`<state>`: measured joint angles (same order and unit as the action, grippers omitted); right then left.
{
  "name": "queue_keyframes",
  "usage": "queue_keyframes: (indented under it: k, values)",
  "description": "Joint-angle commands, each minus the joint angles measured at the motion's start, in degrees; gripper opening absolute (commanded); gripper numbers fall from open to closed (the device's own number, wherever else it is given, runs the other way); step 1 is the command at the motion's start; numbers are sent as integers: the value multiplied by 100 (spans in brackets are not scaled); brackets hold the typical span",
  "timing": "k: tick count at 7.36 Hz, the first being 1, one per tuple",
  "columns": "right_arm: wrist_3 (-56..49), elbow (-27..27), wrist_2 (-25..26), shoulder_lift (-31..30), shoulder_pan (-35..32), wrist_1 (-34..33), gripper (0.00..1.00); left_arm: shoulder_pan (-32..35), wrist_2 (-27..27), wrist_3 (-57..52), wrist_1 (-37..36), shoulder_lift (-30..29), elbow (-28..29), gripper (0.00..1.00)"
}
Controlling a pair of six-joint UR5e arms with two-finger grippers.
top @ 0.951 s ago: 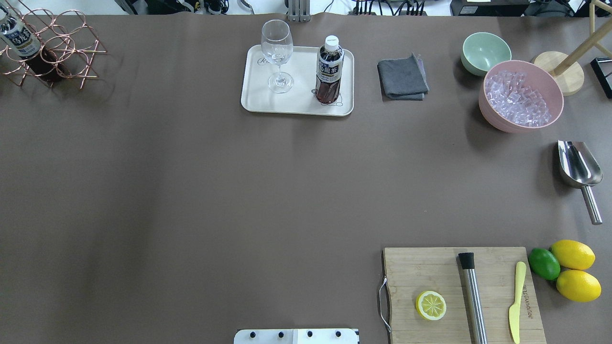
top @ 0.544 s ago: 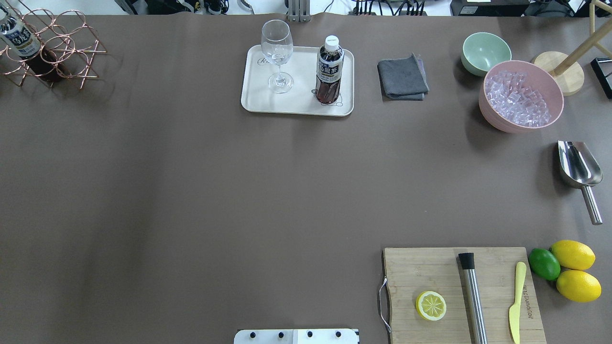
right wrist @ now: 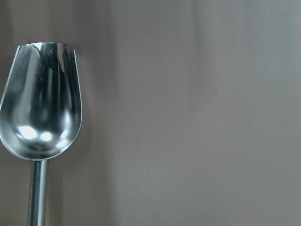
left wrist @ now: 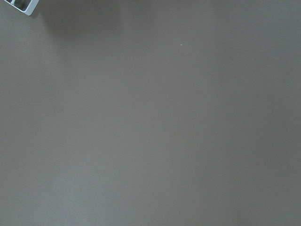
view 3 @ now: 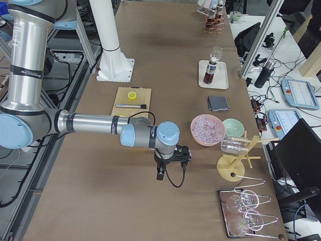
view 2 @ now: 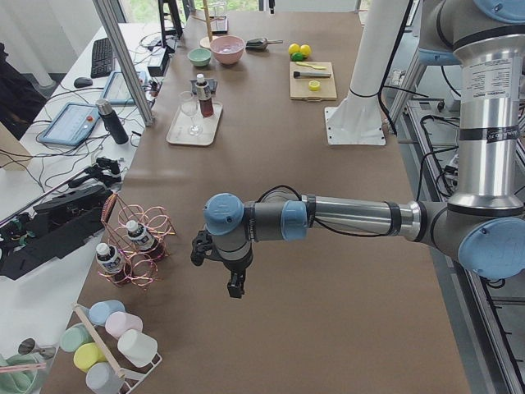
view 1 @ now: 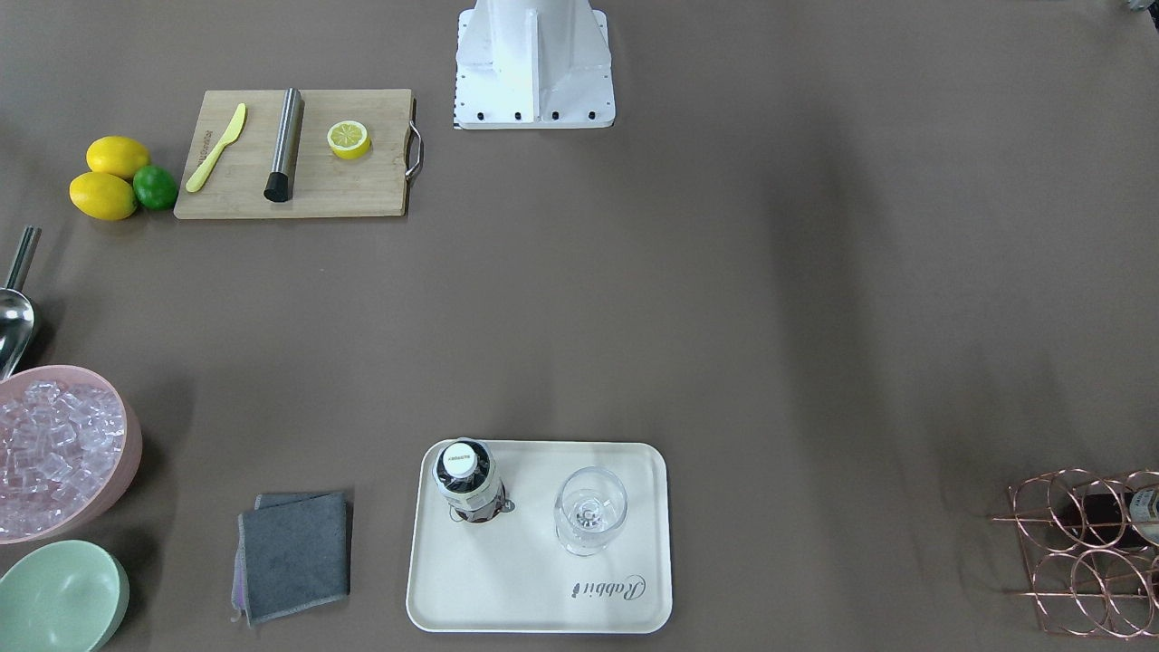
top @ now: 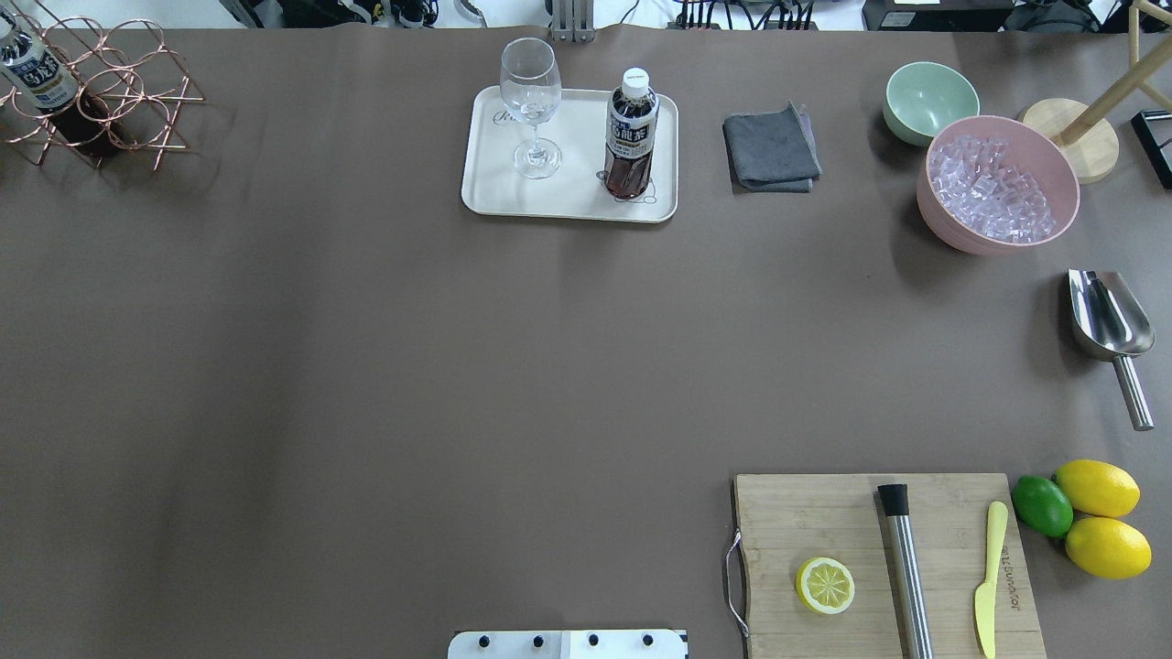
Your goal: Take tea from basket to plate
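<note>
I see the tea [top: 632, 137] standing upright on the plate [top: 577, 188], at its right end in the overhead view, with the glass [top: 530, 91] beside it on the same plate; the two do not touch. The basket [top: 137, 87] sits well apart at the table's far left corner, with two bottles [view 2: 139, 238] in its rings. My left gripper [view 2: 235, 285] hangs over bare table near the basket, pointing down. It shows only from the side, so I cannot tell whether its claw is released or clenched. The same goes for my right gripper [view 3: 160, 173], which hovers over the table's right end, its wrist camera looking down on the scoop [right wrist: 42, 117].
</note>
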<state>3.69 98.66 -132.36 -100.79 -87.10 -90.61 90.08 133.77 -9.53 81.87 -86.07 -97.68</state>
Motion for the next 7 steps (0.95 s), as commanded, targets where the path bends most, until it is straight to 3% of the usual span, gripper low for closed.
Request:
queue_keyframes:
  k: [1,7]
  values:
    - [0,4,-1,-2,-9,0,100,1,0,-5,-4,2,-5,98]
    - [-9,30,-1,7,-44,0,100,18,18,-23,-13,2,-58,98]
